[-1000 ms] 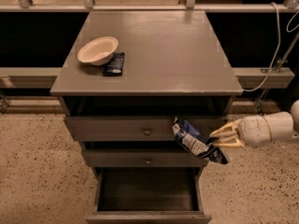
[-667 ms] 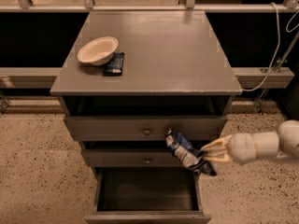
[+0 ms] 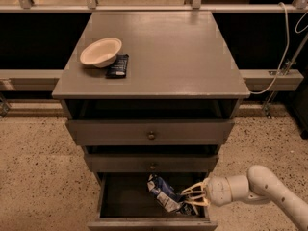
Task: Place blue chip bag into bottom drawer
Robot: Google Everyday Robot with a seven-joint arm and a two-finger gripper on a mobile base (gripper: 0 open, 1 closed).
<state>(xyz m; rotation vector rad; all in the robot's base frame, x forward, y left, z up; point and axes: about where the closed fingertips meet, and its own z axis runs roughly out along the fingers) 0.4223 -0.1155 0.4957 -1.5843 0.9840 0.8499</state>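
Observation:
The blue chip bag (image 3: 162,194), crinkled dark-blue foil with white patches, hangs low inside the open bottom drawer (image 3: 104,196) of the grey cabinet, right of its middle. My gripper (image 3: 188,198) reaches in from the right on a white arm (image 3: 260,184). Its yellowish fingers are closed on the bag's right end. I cannot tell whether the bag touches the drawer floor.
A cream bowl (image 3: 100,52) and a flat black packet (image 3: 118,65) lie on the cabinet top (image 3: 173,47) at the left. The two upper drawers (image 3: 151,134) are slightly pulled out. A white cable (image 3: 281,57) hangs at the right. The floor is speckled.
My gripper has carried the bag down and to the left, from in front of the upper drawers into the open bottom drawer.

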